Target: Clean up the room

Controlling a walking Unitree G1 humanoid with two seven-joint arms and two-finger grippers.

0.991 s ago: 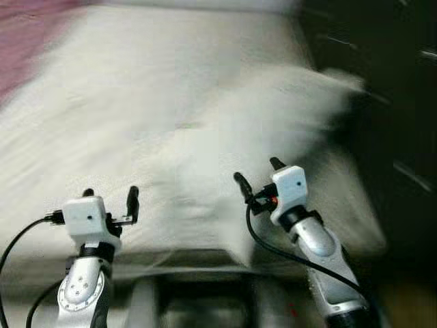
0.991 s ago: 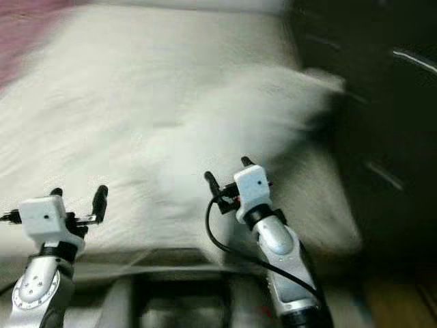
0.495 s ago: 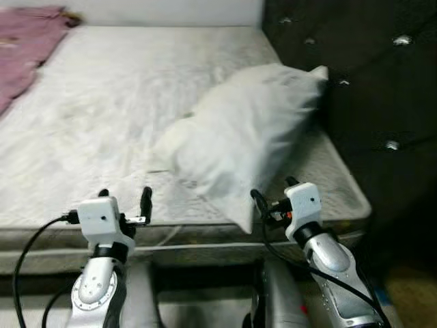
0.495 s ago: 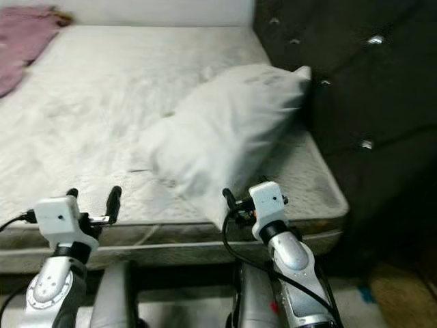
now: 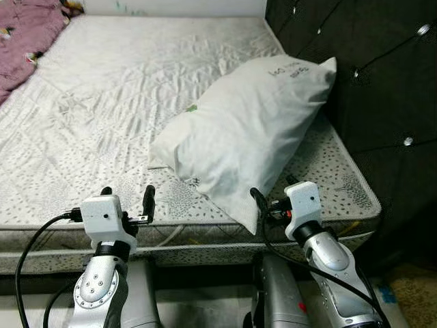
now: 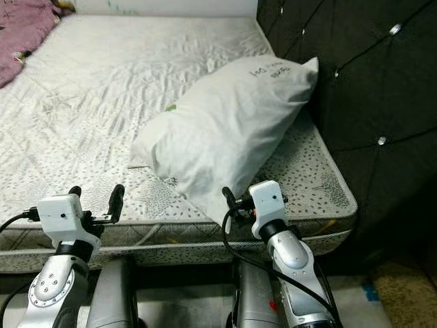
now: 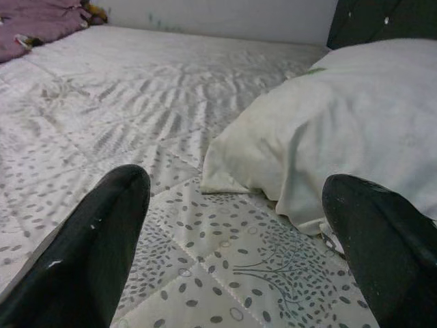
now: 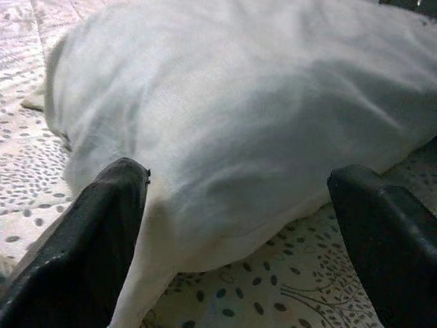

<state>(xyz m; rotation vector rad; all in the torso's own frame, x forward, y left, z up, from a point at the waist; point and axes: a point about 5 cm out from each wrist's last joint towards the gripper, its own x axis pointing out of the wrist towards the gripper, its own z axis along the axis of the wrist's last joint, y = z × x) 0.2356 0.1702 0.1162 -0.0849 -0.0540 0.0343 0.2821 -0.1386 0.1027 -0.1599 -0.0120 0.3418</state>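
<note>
— Where are your arms right now?

— Both are raised in front of me at the near edge of the bed (image 5: 102, 130), forearms angled up and forward. My left end effector (image 5: 126, 199) sits above the mattress edge, its two black fingers pointing across the bed and spread wide apart with nothing between them. My right end effector (image 5: 272, 193) is just beside the near corner of the pillow (image 5: 252, 130), its fingers also spread apart and empty.

— How close is that right one to the pillow?

— Very near. In my right wrist view the pillow (image 8: 232, 123) bulges between and beyond the two fingers (image 8: 89, 239), and its lower corner hangs close to one of them. I cannot tell whether that finger touches the fabric.

— And where does the pillow lie?

— On the bare, patterned mattress, toward my right side. It lies slantwise: its far end leans against the dark tufted headboard (image 5: 369, 89), and its near corner points down toward the mattress edge, close to my right wrist. There is some printing on its far end, too small for me to read.

— Anything else on the bed?

— A purple cloth (image 5: 24, 34) lies bunched at the far left corner, well apart from the pillow. From my left wrist view the pillow (image 7: 341, 130) lies off to one side of my open fingers (image 7: 89, 253), with plain mattress straight ahead.
</note>
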